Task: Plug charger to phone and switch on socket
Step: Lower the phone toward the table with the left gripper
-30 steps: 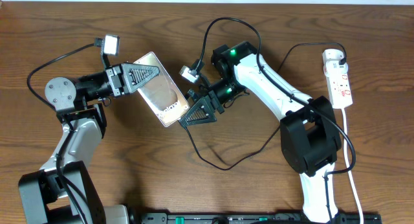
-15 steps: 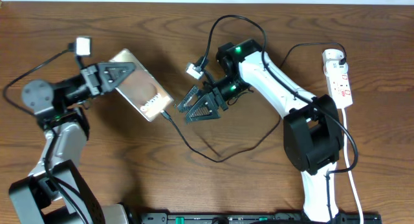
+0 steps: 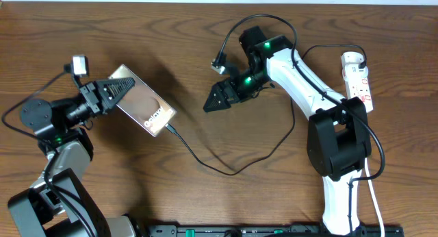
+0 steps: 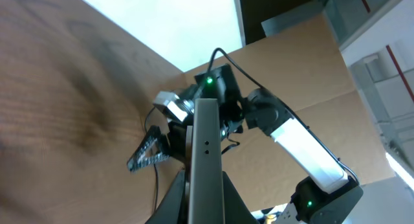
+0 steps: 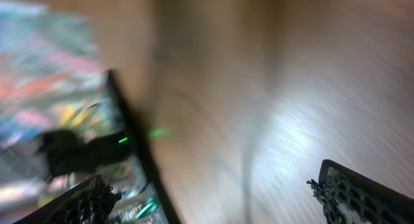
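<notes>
Since everything sits on it, starting with the brown wood-grain table (image 3: 171, 45). Next biggest is the white-shelled right arm (image 3: 301, 76), bent across the right half. Its right gripper (image 3: 213, 102) has the black triangular fingers spread as wide as they go. The right wrist view is blurry, but only bare wood shows between the fingertips (image 5: 90, 198), so it's got nothing.

The white elongated power strip with red switch marks (image 3: 358, 83) lies well away from that gripper, out past the arm's elbow side, with its white cord trailing off beside the arm's base.

The flat rectangular smartphone with the glossy brownish screen and white "Galaxy" lettering (image 3: 142, 108) is pinched by the left gripper (image 3: 123, 86). The fingers are clamped tight on the end nearest that arm's wrist, and the lettered end sticks out past the fingertips. In the left wrist view you only see the phone's thin grey edge (image 4: 206, 153) standing up between the jaws.

The thin black charger cable (image 3: 226, 170) meets the phone at the end farthest from the left gripper. It then loops across the table below the right gripper and disappears behind the white arm. Whether the tiny plug tip (image 3: 170, 129) is fully seated, I can't tell.
</notes>
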You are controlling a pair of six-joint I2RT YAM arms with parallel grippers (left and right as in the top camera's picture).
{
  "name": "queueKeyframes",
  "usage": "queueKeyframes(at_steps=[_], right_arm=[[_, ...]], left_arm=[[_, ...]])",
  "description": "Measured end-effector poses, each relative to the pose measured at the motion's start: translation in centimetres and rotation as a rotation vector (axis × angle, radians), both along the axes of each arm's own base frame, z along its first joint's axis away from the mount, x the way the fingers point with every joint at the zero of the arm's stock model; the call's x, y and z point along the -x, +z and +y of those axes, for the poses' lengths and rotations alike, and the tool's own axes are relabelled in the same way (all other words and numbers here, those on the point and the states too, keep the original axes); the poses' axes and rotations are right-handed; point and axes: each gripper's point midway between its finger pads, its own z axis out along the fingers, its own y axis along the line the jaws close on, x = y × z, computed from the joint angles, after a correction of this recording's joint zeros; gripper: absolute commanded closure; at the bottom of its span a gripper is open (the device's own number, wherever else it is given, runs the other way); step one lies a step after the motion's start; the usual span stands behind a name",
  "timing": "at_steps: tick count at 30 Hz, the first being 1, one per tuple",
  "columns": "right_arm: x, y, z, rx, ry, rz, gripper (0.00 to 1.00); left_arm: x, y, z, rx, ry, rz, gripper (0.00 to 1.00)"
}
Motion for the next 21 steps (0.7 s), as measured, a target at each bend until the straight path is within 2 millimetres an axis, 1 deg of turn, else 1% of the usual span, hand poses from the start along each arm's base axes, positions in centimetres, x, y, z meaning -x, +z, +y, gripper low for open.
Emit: queueKeyframes(at_steps=[5,8,11,14,17,21], right_arm=[[-1.1,-1.5,-1.6,0.149,-0.13,0.046,0.01],[-1.6,-1.9,-2.4,0.19,-0.182,0.065,0.01],[-1.9,-2.0,-2.8,0.21,-0.213,0.078,0.01],[-2.0,-2.2,-3.1,0.226,-0.227,0.081,0.01],[-2.2,-2.4,-3.3,0.245,-0.239,0.078,0.01],[-2.3,-2.5,-3.5,0.263,-0.247,0.075,0.01]], left_arm=[[0.9,-1.9,-0.5,0.01,0.001,0.024,0.93],[1.2,-3.0,-0.6,0.018,0.009,0.038,0.93],[1.1,-4.5,-0.5,0.039,0.032,0.076,0.93],[0.3,-7.0,0.0,0.093,0.081,0.186,0.93],[-0.7,-10.4,0.8,0.148,0.159,0.337,0.93],[-1.0,-14.7,1.5,0.164,0.252,0.487,0.93]])
